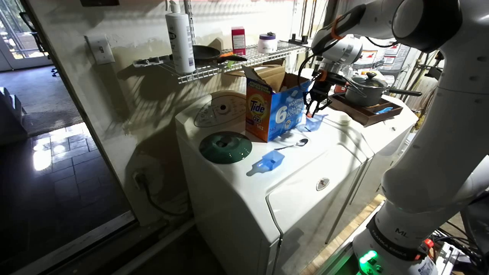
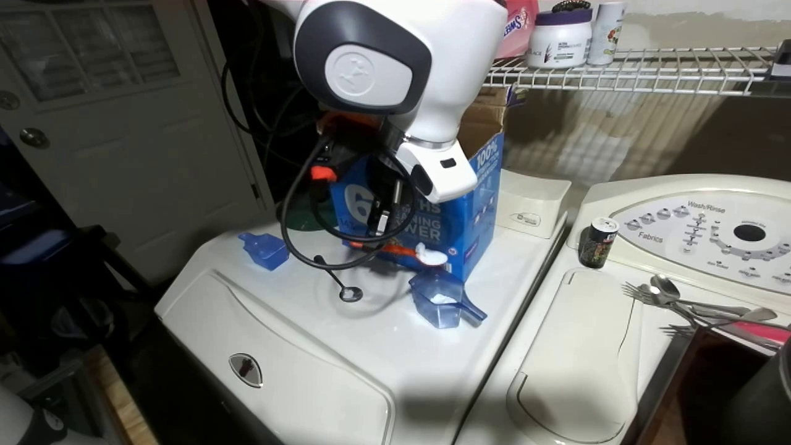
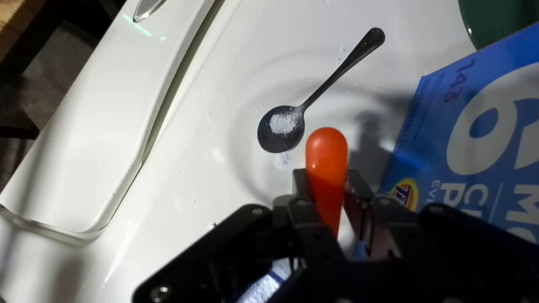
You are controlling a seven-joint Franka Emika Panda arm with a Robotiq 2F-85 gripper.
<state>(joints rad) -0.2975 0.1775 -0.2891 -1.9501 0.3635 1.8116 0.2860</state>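
My gripper (image 3: 325, 185) is shut on an orange spoon (image 3: 326, 155), its rounded handle end standing up between the fingers in the wrist view. In an exterior view the orange spoon (image 2: 401, 250) carries white powder on its bowl, just above a blue scoop (image 2: 432, 309) with powder inside. That blue scoop (image 1: 314, 123) stands on the white machine beside the blue Tide box (image 1: 282, 110). A dark metal spoon (image 3: 332, 80) with some powder lies near the gripper. A further blue scoop (image 1: 272, 159) lies nearer the machine's front edge.
A dark green lid-like round thing (image 1: 225, 147) lies beside the box. A wire shelf (image 2: 655, 75) with bottles and a pan hangs behind. On the adjoining machine are a small can (image 2: 597, 243), cutlery (image 2: 692, 309) and a wooden tray (image 1: 366, 120) with a pot (image 1: 365, 93).
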